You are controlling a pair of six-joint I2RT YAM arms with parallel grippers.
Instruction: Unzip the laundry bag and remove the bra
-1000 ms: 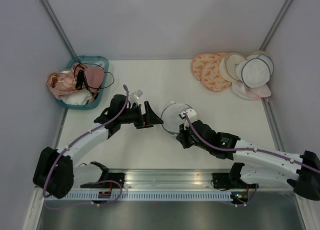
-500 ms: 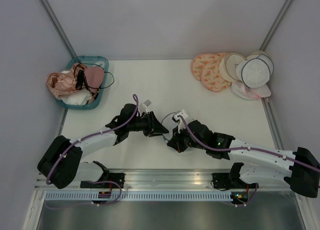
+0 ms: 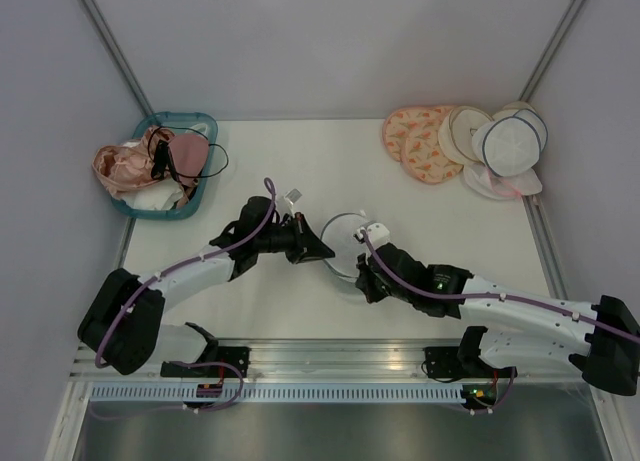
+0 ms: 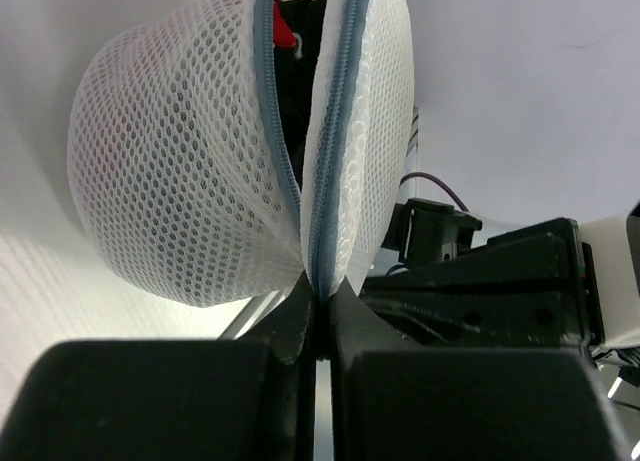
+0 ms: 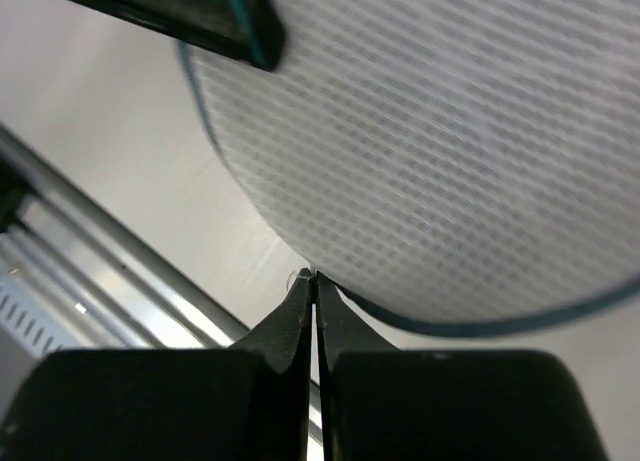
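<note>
The laundry bag (image 3: 348, 233) is a white mesh dome with a grey-blue zipper and sits mid-table between both arms. In the left wrist view the bag (image 4: 180, 171) has its zipper (image 4: 335, 131) parted near the top. Dark fabric with a red spot, the bra (image 4: 290, 41), shows through the gap. My left gripper (image 4: 320, 293) is shut on the zipper seam at the bag's lower edge, and from above the left gripper (image 3: 325, 253) meets the bag's left side. My right gripper (image 5: 314, 278) is shut on the rim of the bag's round lid (image 5: 450, 151); from above the right gripper (image 3: 360, 273) sits at the bag's near edge.
A teal basket (image 3: 180, 116) full of garments stands at the back left. A pile of peach and cream round bags (image 3: 465, 141) lies at the back right. A metal rail (image 3: 340, 366) runs along the near edge. Walls close in on three sides.
My left gripper has moved in to the bag and gone from wide open to shut on the zipper seam. The right gripper stayed shut on the rim, shifting slightly with the bag.
</note>
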